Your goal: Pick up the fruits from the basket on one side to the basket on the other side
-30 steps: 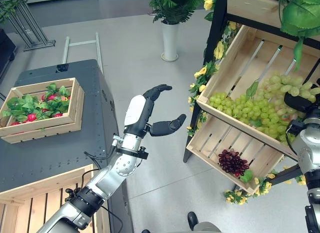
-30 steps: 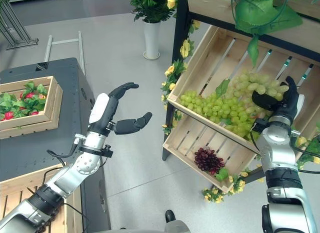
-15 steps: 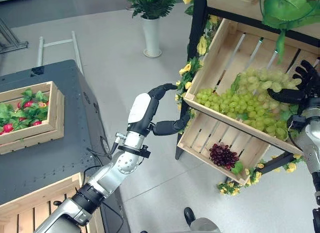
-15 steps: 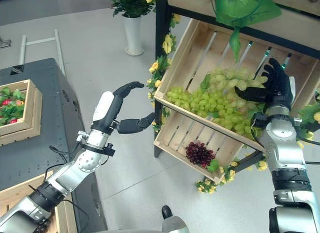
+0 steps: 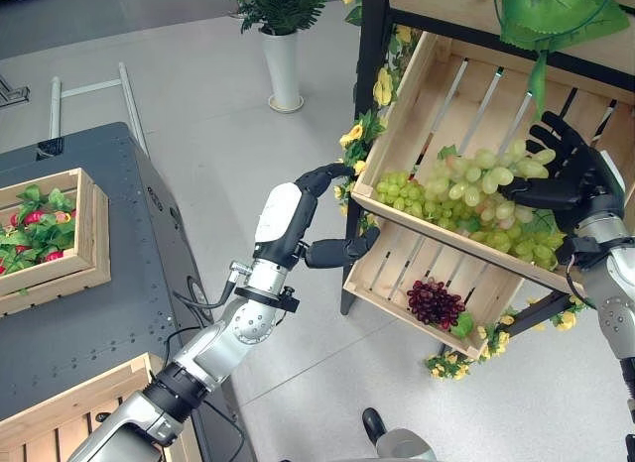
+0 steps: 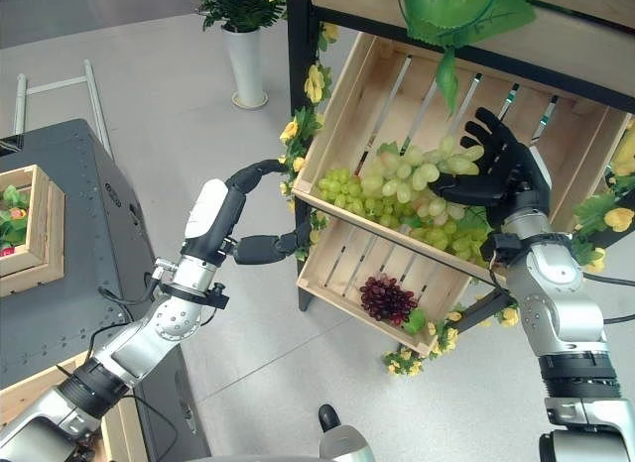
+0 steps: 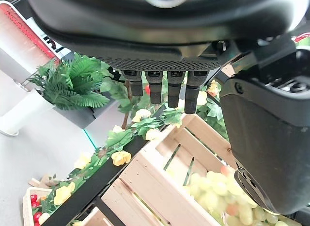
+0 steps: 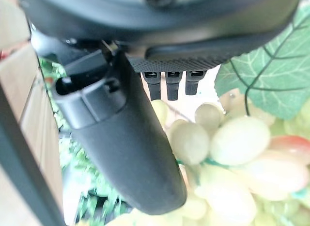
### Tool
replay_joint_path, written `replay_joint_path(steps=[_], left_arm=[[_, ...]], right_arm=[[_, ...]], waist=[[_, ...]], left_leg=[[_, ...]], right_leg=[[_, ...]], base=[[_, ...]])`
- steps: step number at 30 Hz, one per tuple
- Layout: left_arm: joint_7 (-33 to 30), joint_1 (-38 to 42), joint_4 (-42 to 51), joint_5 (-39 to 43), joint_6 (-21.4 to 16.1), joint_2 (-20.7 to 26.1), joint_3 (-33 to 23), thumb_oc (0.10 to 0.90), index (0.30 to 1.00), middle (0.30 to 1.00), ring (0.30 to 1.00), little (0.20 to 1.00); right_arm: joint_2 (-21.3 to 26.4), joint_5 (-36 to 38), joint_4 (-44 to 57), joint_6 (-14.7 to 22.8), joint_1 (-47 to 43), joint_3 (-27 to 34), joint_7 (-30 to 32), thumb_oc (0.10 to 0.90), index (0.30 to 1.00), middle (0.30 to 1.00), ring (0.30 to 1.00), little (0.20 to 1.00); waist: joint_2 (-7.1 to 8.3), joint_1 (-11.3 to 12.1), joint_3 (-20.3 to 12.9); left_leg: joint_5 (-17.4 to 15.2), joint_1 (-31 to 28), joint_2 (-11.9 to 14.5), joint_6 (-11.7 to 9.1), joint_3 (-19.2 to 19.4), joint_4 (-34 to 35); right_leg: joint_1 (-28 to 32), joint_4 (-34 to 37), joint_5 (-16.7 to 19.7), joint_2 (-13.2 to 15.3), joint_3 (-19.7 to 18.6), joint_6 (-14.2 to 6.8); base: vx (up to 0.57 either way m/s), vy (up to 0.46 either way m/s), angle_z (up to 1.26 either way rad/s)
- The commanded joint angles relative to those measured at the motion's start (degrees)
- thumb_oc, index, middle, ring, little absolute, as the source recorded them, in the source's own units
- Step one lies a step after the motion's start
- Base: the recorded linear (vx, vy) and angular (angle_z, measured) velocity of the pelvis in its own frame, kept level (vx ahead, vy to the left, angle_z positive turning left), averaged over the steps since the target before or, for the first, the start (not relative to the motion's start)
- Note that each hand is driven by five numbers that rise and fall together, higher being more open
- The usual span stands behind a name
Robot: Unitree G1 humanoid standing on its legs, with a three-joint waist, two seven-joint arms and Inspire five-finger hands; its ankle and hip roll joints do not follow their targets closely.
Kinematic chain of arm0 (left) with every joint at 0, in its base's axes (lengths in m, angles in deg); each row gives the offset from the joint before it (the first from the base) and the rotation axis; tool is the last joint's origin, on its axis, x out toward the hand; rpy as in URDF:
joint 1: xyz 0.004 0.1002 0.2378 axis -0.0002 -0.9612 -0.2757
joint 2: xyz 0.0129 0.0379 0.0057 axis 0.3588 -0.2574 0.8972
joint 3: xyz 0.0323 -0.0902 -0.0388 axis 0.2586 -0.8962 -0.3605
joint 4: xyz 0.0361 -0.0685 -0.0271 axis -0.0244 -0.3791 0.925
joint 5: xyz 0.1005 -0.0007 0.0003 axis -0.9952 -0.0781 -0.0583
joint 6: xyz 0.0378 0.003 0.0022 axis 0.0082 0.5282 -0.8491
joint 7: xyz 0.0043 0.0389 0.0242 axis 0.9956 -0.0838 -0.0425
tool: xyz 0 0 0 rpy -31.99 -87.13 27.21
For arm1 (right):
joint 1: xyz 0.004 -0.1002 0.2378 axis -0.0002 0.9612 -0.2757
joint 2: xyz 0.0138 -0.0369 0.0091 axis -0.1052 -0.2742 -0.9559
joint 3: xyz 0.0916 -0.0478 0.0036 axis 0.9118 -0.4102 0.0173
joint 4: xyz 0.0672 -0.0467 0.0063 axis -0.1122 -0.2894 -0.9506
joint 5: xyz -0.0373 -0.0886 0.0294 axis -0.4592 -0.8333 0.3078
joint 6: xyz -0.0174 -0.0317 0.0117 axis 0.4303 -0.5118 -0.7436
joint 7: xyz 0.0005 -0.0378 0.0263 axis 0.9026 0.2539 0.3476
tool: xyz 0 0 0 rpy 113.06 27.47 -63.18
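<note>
Right robot hand [image 6: 501, 170] is at the far end of the green grapes [image 5: 466, 199], fingers spread and straight, thumb reaching toward the pile; a pale green bunch is held up by the hand. Its wrist view shows the thumb lying against pale grapes with a vine leaf [image 8: 264, 78] beside them. Left robot hand [image 5: 308, 229] hangs in the air just off the front corner of the fruit stand [image 5: 372, 135], fingers relaxed and apart, holding nothing.

Task items, largest first: the upper crate [image 5: 466, 75], tilted toward the floor, holds the green grapes along its lower rail. The lower crate [image 5: 382, 279] holds a small dark grape bunch [image 5: 434, 303]. On the dark counter [image 5: 129, 284] well apart to the robot's left sits a wooden crate [image 5: 84, 269] with red fruit among leaves.

Procedure for the step in hand, judged as moving a bunch already lifted:
1. Keep the fingers over the cluster, thumb below it.
2. Hold gently; grapes probably crush or detach under a hard squeeze.
3. Lift clear of the lower rail before swinging toward the counter.

Obstructions: the hanging leaves [image 5: 551, 11] above the upper crate, the yellow flowers [image 5: 382, 85] along the stand post, and the stand's black frame near the left robot hand. A potted plant [image 5: 281, 41] stands on the floor behind.
</note>
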State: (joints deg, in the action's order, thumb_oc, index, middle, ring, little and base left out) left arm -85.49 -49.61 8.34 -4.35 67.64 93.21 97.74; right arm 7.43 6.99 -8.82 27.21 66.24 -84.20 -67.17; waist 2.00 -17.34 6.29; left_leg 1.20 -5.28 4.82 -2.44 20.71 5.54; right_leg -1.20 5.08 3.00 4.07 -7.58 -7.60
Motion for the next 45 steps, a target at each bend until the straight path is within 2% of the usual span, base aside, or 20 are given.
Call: replay_joint_path(steps=[1, 4, 10, 12, 16, 17, 18, 19, 20, 21, 22, 25, 28, 32, 36, 40, 45], left_arm=[[-1.8, 5.8, -0.7, -2.9, -6.8, -0.2, -2.2, 0.8, 0.9, 0.9, 0.9, 0.9], [-1.6, 5.2, -0.7, -3.1, -7.3, -0.2, -2.6, 0.8, 0.9, 0.9, 0.9, 0.9], [-2.2, 3.9, -0.7, -3.6, -7.5, 0.2, -2.9, 0.8, 0.9, 0.9, 0.9, 0.9], [-2.4, 3.6, 0.0, -3.8, -7.3, 0.6, -2.9, 0.8, 0.9, 0.9, 0.9, 0.9], [-2.8, 3.9, 0.9, -3.6, -5.9, 1.2, -2.2, 0.8, 0.9, 0.9, 0.9, 0.9], [-3.0, 4.1, 1.2, -3.6, -5.4, 1.3, -1.8, 0.8, 0.9, 0.9, 0.9, 0.9], [-3.7, 4.6, 1.1, -3.7, -4.6, 1.4, -0.9, 0.8, 0.9, 0.9, 0.9, 0.9], [-3.9, 4.7, 1.0, -3.8, -4.6, 1.4, -0.7, 0.8, 0.9, 0.9, 0.9, 0.9], [-4.0, 5.2, 1.7, -3.8, -3.6, 1.6, 0.1, 0.8, 0.9, 0.9, 0.9, 0.9], [-4.1, 5.3, 1.7, -3.8, -3.5, 1.6, 0.3, 0.8, 0.9, 0.9, 0.9, 0.9], [-4.3, 5.8, 1.9, -3.5, -3.0, 2.1, 1.0, 0.8, 0.9, 0.9, 0.9, 0.9], [-4.4, 6.6, 2.2, -3.4, -1.9, 2.1, 2.3, 0.8, 0.9, 0.9, 0.9, 0.9], [-4.4, 6.7, 2.8, -3.6, -1.1, 2.2, 2.7, 0.8, 0.9, 0.9, 0.9, 0.9], [-4.0, 6.3, 3.1, -3.7, -1.4, 2.3, 1.9, 0.8, 0.9, 0.9, 0.9, 0.9], [-3.3, 6.9, 3.7, -3.1, -0.4, 2.7, 1.4, 0.8, 0.9, 0.9, 0.9, 0.9], [-2.5, 7.0, 3.7, -2.3, -0.7, 3.4, 0.4, 0.8, 0.9, 0.9, 0.9, 0.9], [-1.5, 6.4, 4.0, -1.9, -1.3, 3.6, -1.3, 0.8, 0.9, 0.9, 0.9, 0.9]], right_arm=[[6.1, 3.7, 3.9, 12.1, -7.2, 6.3, -4.4, 0.8, 0.9, 0.9, 0.9, 0.9], [6.2, 1.9, 5.5, 12.3, -7.5, 6.3, -6.1, 0.8, 0.9, 0.9, 0.9, 0.9], [10.3, -8.7, 6.0, 10.7, -5.9, 6.4, -8.1, 0.8, 0.9, 0.9, 0.9, 0.9], [13.0, -18.4, 3.7, 10.6, -3.8, 6.2, -7.7, 0.8, 0.9, 0.9, 0.9, 0.9], [17.0, -27.8, 0.2, 9.8, -2.2, 5.0, -6.8, 0.8, 0.9, 0.9, 0.9, 0.9], [18.2, -32.0, -0.9, 9.3, -1.9, 4.6, -5.9, 0.8, 0.9, 0.9, 0.9, 0.9], [20.8, -39.5, -3.7, 8.5, -1.8, 3.4, -4.8, 0.8, 0.9, 0.9, 0.9, 0.9], [21.3, -41.6, -4.2, 8.0, -1.9, 3.0, -4.6, 0.8, 0.9, 0.9, 0.9, 0.9], [23.9, -46.9, -7.3, 8.0, -2.4, 1.3, -4.2, 0.8, 0.9, 0.9, 0.9, 0.9], [24.3, -47.6, -7.9, 8.1, -2.7, 0.9, -4.1, 0.8, 0.9, 0.9, 0.9, 0.9], [27.4, -51.9, -10.9, 7.5, -3.9, -1.1, -3.7, 0.8, 0.9, 0.9, 0.9, 0.9], [31.9, -57.1, -14.6, 6.8, -8.4, -5.5, -4.5, 0.8, 0.9, 0.9, 0.9, 0.9], [34.2, -56.1, -16.3, 6.3, -12.7, -9.5, -4.2, 0.8, 0.9, 0.9, 0.9, 0.9], [35.5, -55.5, -17.7, 4.8, -15.1, -12.2, -7.0, 0.8, 0.9, 0.9, 0.9, 0.9], [35.4, -49.0, -17.7, 3.9, -14.8, -13.1, -11.2, 0.8, 0.9, 0.9, 0.9, 0.9], [33.0, -37.7, -14.8, 4.8, -12.6, -11.1, -10.9, 0.8, 0.9, 0.9, 0.9, 0.9], [29.7, -30.5, -10.0, 5.6, -7.0, -5.5, -12.7, 0.8, 0.9, 0.9, 0.9, 0.9]], waist=[[0.9, 2.1, -6.9], [0.94, 2.2, -7.0], [1.3, 2.0, -7.1], [1.57, 1.9, -7.0], [2.02, 1.8, -6.9], [2.17, 1.8, -6.8], [2.32, 1.7, -6.6], [2.47, 1.7, -6.6], [2.78, 1.9, -6.7], [2.78, 2.0, -6.7], [3.04, 2.3, -6.7], [3.51, 2.8, -6.7], [3.62, 2.9, -6.7], [3.55, 2.9, -6.8], [3.7, 2.6, -6.9], [3.61, 2.4, -6.9], [3.38, 2.0, -6.9]], left_leg=[[-5.0, -2.0, 1.5, 0.1, -2.9, -0.5], [-5.0, -2.1, 1.6, 0.0, -2.9, -0.5], [-5.0, -2.1, 1.6, -0.2, -2.8, -0.5], [-5.0, -2.0, 1.5, -0.2, -2.7, -0.5], [-4.8, -1.9, 1.5, -0.1, -2.6, -0.5], [-4.8, -1.9, 1.5, -0.1, -2.6, -0.5], [-5.0, -2.0, 1.5, 0.0, -2.6, -0.5], [-4.7, -1.9, 1.5, -0.1, -2.5, -0.5], [-4.6, -1.7, 1.4, 0.0, -2.5, -0.5], [-4.6, -1.7, 1.4, 0.0, -2.6, -0.5], [-4.4, -1.5, 1.4, -0.1, -2.7, -0.5], [-4.2, -1.2, 1.5, -0.1, -2.9, -0.5], [-4.0, -1.1, 1.6, -0.3, -3.0, -0.5], [-3.7, -0.6, 1.6, -0.5, -3.1, -0.5], [-3.5, -0.5, 1.6, -0.5, -3.0, -0.5], [-3.5, -0.5, 1.6, -0.6, -2.9, -0.5], [-3.5, -0.5, 1.5, -0.6, -2.9, -0.5]], right_leg=[[-0.2, -0.1, 1.2, -4.0, 2.4, 0.3], [-0.1, -0.1, 1.1, -4.0, 2.5, 0.3], [0.0, -0.1, 1.1, -4.0, 2.6, 0.1], [-0.1, -0.1, 1.2, -4.1, 2.6, 0.0], [-0.2, -0.1, 1.4, -4.1, 2.5, -0.1], [-0.2, -0.1, 1.5, -4.1, 2.5, -0.2], [-0.1, -0.1, 1.5, -4.2, 2.6, -0.4], [-0.3, -0.1, 1.7, -4.2, 2.5, -0.3], [-0.4, -0.1, 1.9, -4.3, 2.5, -0.4], [-0.5, -0.1, 1.9, -4.3, 2.5, -0.4], [-0.5, -0.1, 2.0, -4.3, 2.6, -0.5], [-0.6, -0.1, 2.2, -4.5, 2.6, -0.6], [-0.7, -0.1, 2.3, -4.5, 2.7, -0.7], [-0.8, -0.1, 2.3, -4.6, 2.8, -0.6], [-0.9, -0.1, 2.4, -4.7, 2.7, -0.5], [-0.9, -0.1, 2.4, -4.7, 2.7, -0.4], [-0.9, -0.1, 2.2, -4.7, 2.6, -0.2]], base=[[0.0, 0.0, 0.0], [0.0, 0.0, 0.0], [0.0, 0.0, 0.0], [0.0, 0.0, 0.0], [0.0, 0.0, 0.0], [0.0, 0.0, 0.0], [0.0, 0.0, 0.0], [0.0, 0.0, 0.0], [0.0, 0.0, 0.0], [-0.01, -0.031, 0.0], [0.0, 0.0, 0.0], [0.0, 0.0, 0.0], [0.0, 0.0, 0.0], [0.0, 0.0, 0.0], [0.0, 0.0, 0.0], [0.0, 0.0, 0.0], [0.0, 0.0, 0.0]])
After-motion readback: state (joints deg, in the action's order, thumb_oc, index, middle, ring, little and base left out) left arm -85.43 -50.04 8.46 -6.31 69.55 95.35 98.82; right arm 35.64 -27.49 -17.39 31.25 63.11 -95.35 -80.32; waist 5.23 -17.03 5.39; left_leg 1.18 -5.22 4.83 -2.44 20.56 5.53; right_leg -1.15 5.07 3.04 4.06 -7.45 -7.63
